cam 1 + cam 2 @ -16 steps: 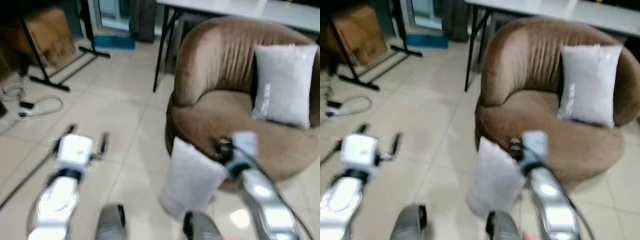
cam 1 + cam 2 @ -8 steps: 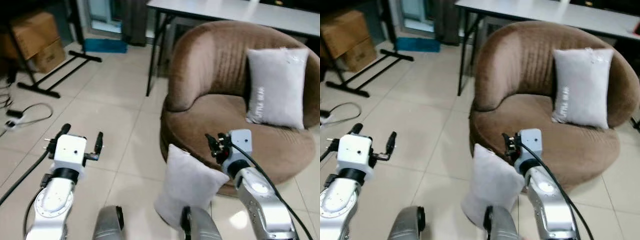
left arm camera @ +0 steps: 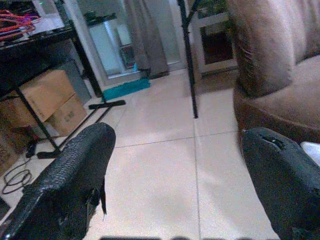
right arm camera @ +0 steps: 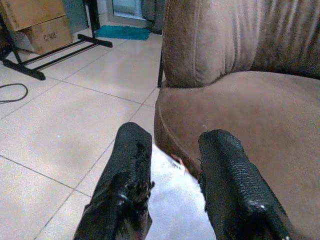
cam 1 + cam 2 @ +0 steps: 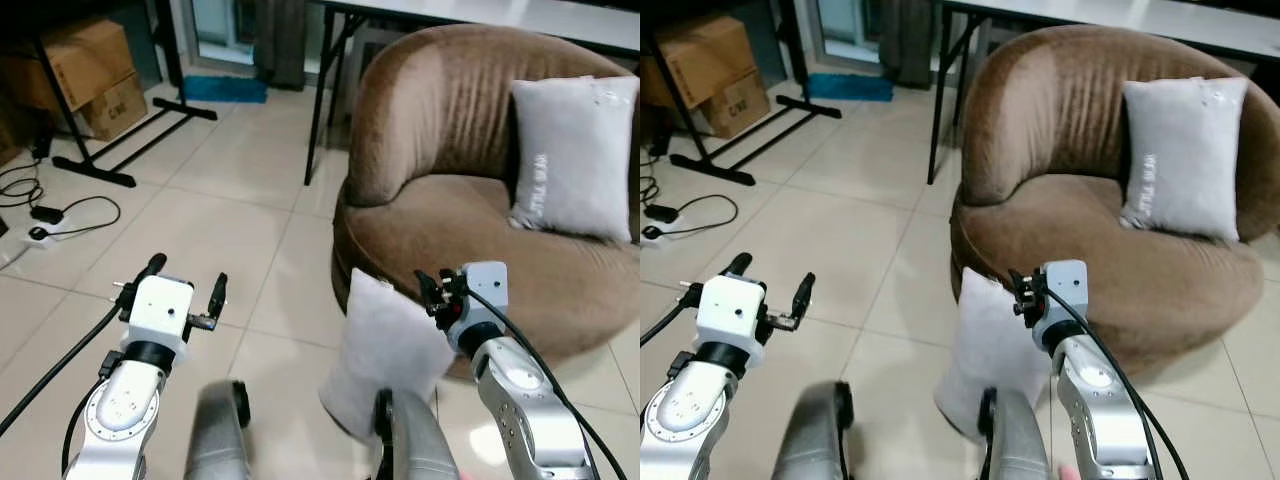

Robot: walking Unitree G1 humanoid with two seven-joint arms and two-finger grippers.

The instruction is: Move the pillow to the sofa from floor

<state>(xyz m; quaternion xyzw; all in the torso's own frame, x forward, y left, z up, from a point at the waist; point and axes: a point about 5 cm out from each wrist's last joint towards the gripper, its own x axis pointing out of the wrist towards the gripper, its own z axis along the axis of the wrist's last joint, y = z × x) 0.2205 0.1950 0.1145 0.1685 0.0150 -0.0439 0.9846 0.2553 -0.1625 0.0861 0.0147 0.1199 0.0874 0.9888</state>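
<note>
Pillow (image 5: 385,350) — as before, upright against sofa (image 5: 470,160) — right gripper (image 4: 170,170) above.

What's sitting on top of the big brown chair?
A white pillow stands on the brown chair, leaning against its backrest. The seat in front of it is bare. What lies behind the pillow is covered. Another pillow leans on the chair's base, on the floor.

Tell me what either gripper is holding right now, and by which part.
Nothing is held. The left gripper is open over bare floor. The right gripper is open just above the top corner of the floor pillow, which leans against the sofa, not clamped.
</note>
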